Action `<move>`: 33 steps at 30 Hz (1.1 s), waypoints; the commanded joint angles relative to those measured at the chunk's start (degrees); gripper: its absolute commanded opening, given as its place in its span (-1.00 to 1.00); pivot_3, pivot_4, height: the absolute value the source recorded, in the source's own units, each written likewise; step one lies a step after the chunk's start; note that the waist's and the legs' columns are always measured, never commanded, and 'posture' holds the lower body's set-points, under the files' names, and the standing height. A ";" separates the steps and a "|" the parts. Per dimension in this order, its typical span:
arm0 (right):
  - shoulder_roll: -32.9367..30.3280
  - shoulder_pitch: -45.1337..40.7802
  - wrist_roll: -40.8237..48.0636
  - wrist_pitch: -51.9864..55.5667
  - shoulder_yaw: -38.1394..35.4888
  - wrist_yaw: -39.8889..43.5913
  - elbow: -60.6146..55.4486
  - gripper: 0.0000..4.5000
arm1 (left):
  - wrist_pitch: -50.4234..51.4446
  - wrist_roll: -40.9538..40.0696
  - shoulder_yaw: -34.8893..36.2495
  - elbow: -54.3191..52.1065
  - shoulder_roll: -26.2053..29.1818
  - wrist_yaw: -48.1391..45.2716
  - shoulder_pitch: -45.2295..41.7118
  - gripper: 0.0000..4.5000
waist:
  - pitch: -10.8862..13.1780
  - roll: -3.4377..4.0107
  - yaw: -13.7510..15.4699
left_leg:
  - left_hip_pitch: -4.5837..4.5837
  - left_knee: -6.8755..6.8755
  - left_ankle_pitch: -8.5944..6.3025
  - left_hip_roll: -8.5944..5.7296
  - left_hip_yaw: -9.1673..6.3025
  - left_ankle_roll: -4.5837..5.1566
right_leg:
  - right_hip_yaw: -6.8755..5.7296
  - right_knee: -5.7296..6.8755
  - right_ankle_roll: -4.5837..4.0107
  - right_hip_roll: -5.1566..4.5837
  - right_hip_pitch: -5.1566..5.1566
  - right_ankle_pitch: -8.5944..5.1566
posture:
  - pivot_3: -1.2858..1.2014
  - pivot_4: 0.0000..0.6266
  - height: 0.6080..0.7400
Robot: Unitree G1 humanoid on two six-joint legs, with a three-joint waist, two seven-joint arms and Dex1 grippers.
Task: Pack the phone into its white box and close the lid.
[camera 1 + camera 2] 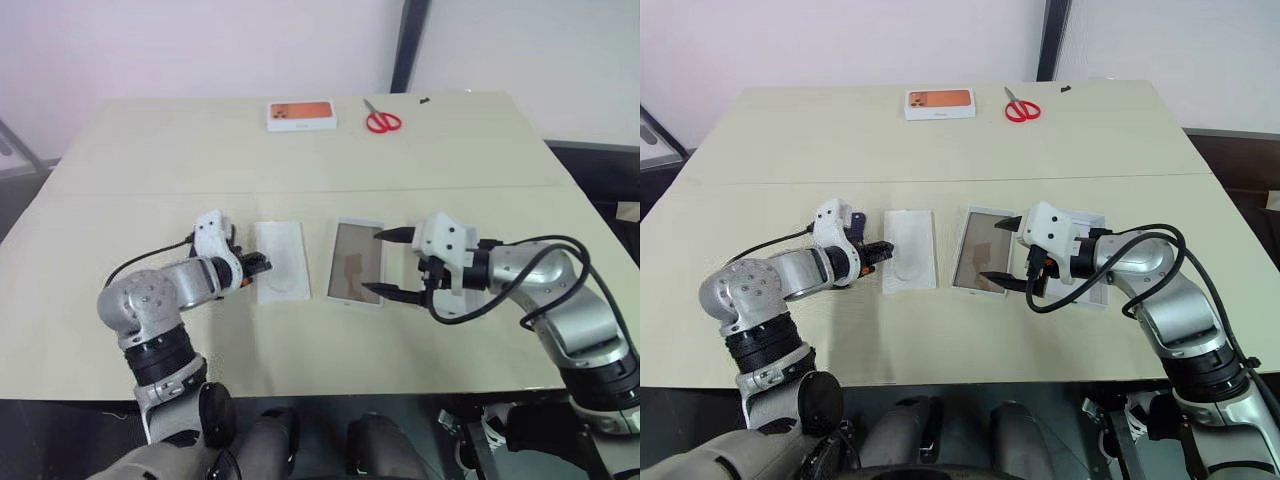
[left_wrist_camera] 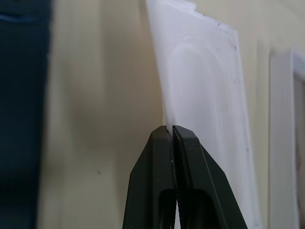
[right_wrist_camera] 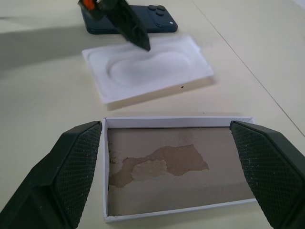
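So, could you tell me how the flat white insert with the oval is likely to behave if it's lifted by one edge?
The insert looks thin and moulded, so probably light and likely to flex or droop. The left gripper has its jaws shut at its thin edge; such a narrow pinch may let it pivot or slip. Lying flat on the table, it would probably slide easily when pushed.

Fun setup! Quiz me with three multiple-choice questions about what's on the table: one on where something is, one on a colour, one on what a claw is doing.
1. Where do the scissors lie?
A. far edge of the table, beside the small orange-pictured box
B. inside the white box
C. under the right gripper

2. What colour are the scissor handles?
A. blue
B. red
C. green

3. The left gripper is:
A. wide open
B. shut at the edge of the flat white insert
C. holding the phone

Answers: 1 A, both sit at the far edge; 2 B, red loops; 3 B, its fingers meet at the insert's edge.
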 commanded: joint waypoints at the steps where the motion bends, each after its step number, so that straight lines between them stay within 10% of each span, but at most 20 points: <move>1: -0.78 -0.78 0.57 0.04 -2.06 -0.38 -1.89 1.00 | 0.49 -4.83 4.51 -0.92 -0.49 -0.32 -2.96 -0.98 | 0.01 -0.02 0.06 | 0.00 0.00 0.00 0.00 0.00 0.00 | 0.00 0.00 0.00 0.00 0.00 0.00 | 0.03 -0.52 1.00; 23: -4.99 2.25 -1.64 -1.58 -7.23 -2.49 1.85 1.00 | 0.31 -4.96 -14.01 11.73 -10.38 5.53 -9.79 -0.98 | 0.08 -0.15 0.03 | -0.03 0.02 0.02 -0.01 0.04 -0.03 | 0.03 0.01 0.01 0.01 0.00 0.00 | 0.03 -0.52 1.00; 30: -4.41 1.88 -1.47 -0.95 -6.28 -3.31 1.19 1.00 | 0.19 -4.87 -12.67 9.56 -10.22 1.70 -10.31 0.23 | 0.08 -0.15 0.06 | -0.03 0.04 0.02 -0.01 0.04 -0.04 | 0.03 0.00 0.01 0.00 0.01 0.00 | 0.03 -0.52 1.00; 33: -3.79 1.28 -1.40 -0.30 -5.14 -3.54 0.66 1.00 | -0.29 -5.72 -11.23 7.53 -9.41 -0.35 -9.99 0.23 | 0.08 -0.15 0.04 | -0.03 0.03 0.03 -0.01 0.04 -0.05 | 0.03 -0.01 0.01 0.00 0.00 0.00 | 0.03 -0.52 1.00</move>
